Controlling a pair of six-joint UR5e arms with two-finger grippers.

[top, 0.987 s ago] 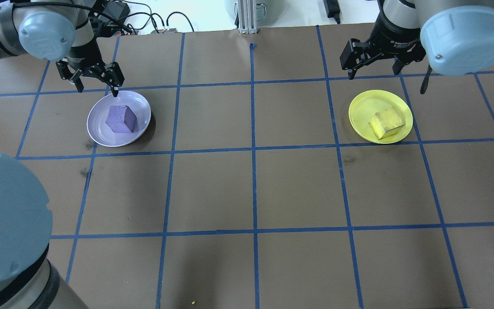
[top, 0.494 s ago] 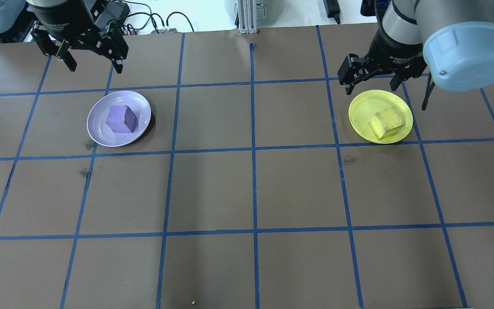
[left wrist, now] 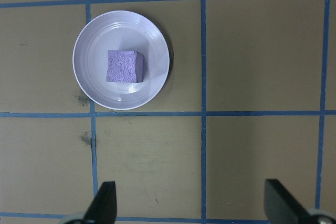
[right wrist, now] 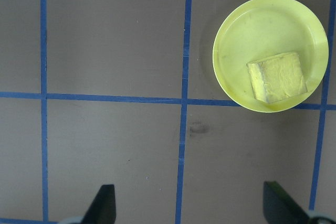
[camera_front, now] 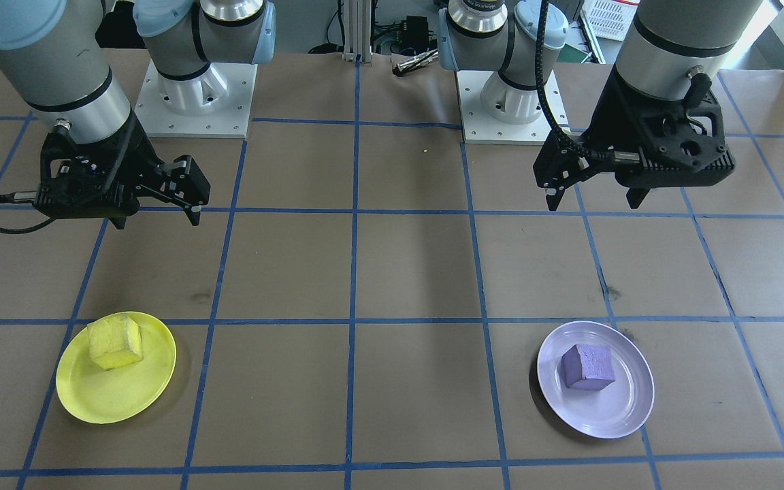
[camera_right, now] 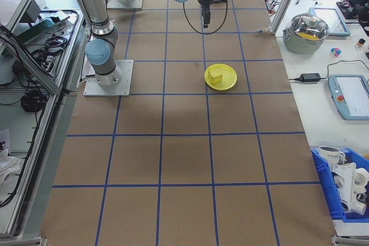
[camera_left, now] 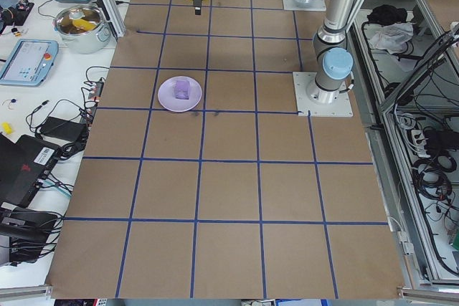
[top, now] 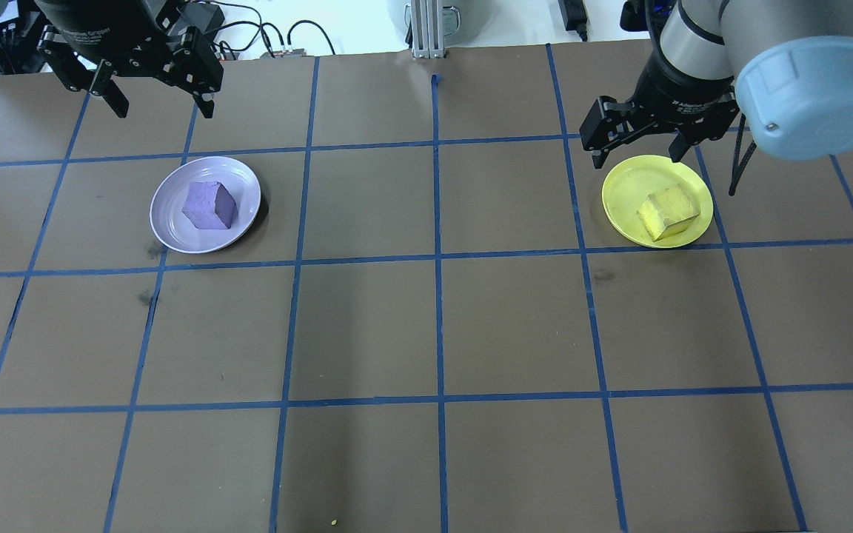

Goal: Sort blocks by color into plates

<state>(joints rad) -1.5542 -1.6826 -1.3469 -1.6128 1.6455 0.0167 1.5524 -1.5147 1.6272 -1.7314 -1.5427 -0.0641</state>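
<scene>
The purple block (top: 209, 205) lies in the lavender plate (top: 167, 226), also seen in the left wrist view as block (left wrist: 125, 66) on plate (left wrist: 89, 85). The yellow block (top: 667, 212) rests in the yellow plate (top: 630, 185), shown from the right wrist as block (right wrist: 276, 77) on plate (right wrist: 247, 40). My left gripper (top: 164, 111) hangs open and empty, high up beyond the lavender plate (camera_front: 627, 408). My right gripper (top: 635, 158) hangs open and empty above the far rim of the yellow plate (camera_front: 120, 398). Neither gripper touches a block.
Brown paper with a blue tape grid covers the table (top: 434, 326). Cables and a power brick (top: 204, 18) lie past its far edge. The two arm bases (camera_front: 194, 95) stand on the robot's side. A steel pot (camera_right: 305, 30) and tablets sit on the side bench.
My left gripper rose and drew back from the lavender plate's far rim toward the table's far edge. My right gripper shifted slightly over the yellow plate's far rim. Blocks and plates stayed still.
</scene>
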